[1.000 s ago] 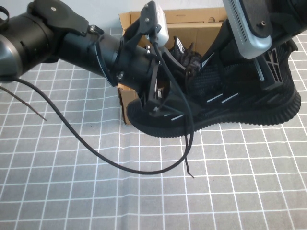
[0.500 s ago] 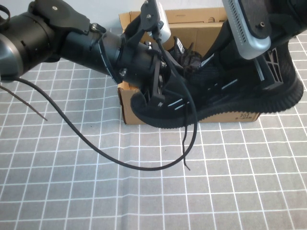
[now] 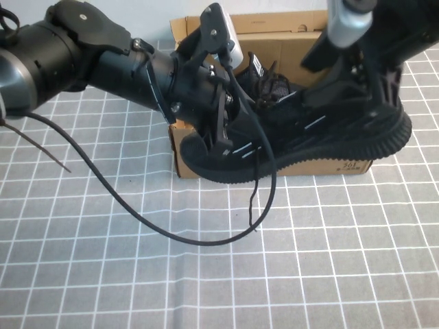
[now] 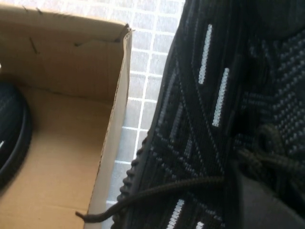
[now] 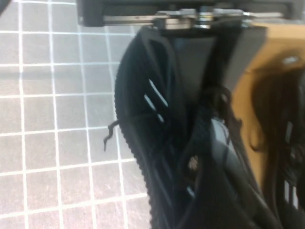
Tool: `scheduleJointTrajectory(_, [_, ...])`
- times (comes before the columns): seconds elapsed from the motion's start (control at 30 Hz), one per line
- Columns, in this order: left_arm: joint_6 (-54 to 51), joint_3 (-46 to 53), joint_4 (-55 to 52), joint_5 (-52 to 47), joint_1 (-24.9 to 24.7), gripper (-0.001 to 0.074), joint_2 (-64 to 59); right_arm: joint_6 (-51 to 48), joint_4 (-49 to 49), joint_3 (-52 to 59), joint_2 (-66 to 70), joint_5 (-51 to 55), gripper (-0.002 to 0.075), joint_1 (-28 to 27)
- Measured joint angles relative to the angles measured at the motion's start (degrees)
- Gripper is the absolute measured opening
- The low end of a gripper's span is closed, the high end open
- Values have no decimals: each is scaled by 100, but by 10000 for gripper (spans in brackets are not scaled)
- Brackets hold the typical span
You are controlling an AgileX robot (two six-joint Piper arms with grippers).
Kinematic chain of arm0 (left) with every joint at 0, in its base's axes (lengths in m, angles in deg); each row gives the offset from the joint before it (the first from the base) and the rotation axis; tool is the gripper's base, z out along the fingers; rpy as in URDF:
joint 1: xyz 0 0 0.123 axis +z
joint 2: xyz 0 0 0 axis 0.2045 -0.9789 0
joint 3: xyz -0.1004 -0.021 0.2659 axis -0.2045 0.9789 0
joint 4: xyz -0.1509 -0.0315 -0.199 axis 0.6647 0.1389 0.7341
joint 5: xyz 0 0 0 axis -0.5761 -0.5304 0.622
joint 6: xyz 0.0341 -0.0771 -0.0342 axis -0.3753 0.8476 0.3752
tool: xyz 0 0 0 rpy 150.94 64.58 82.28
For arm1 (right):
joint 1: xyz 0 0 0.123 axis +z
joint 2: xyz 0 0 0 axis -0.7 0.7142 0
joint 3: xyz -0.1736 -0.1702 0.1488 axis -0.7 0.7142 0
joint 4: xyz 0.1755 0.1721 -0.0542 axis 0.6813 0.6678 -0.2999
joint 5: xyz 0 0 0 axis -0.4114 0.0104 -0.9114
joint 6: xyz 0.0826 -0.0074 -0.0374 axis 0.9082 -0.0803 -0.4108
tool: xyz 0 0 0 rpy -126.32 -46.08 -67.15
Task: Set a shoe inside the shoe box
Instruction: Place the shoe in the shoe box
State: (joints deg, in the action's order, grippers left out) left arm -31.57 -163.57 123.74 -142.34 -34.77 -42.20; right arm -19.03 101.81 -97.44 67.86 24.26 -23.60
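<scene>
Hanging lengthwise across the front rim of the shoe box [image 3: 274,38], the black mesh sneaker [image 3: 322,140] is being held by the left arm alone. Its toe is pointing toward the robot's left and its heel toward the right, with the ribbed sole facing the camera in the high view and covering most of the box's front wall. The small black print on the cardboard is showing just below the sole near the front right corner.

The left gripper [image 3: 221,133] is reaching in from the left and is sitting at the toe end, its fingers closed on the upper of the shoe there. The left wrist view is showing the thin white side stripes and a dangling lace [image 4: 157,193] right next to the box's front wall, with the bare brown floor of the box open beside it.

The right gripper [image 3: 367,82] is coming down from above at the heel end, letting go of the collar of the shoe; in the right wrist view its fingers are straddling the heel opening.

Inside the box, toward the back, the twin black sneaker [image 3: 264,79] is already lying, its white tongue label and laces peeking over the held shoe.

A loose black cable [image 3: 130,205] from the left arm is looping over the grey gridded mat [image 3: 103,274] in front of the box.
</scene>
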Motion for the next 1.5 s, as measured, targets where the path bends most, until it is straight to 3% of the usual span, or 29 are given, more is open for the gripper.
scheduleJointTrajectory(0.13, [-115,-112,-204,119,0,45,-23,620,-337,-230,-296,58,321,0])
scheduleJointTrajectory(0.43, [189,-1415,-1180,300,0,39,-96,2878,-1557,-377,-1089,143,52,0])
scheduleJointTrajectory(0.53, [189,-1849,-1203,321,0,38,-263,3270,-1608,-191,-1324,152,3,0])
scheduleJointTrajectory(0.97, [-43,-2520,-1407,845,0,37,-1214,4001,-1770,1718,-3143,177,-15,0])
scheduleJointTrajectory(1.23, [-65,-3685,-1324,1095,0,36,-1193,4202,-1817,2670,-3876,25,-15,0])
scheduleJointTrajectory(1.5, [-65,-3816,-1329,506,0,36,-1261,4213,-1856,2975,-3923,-240,-16,0])
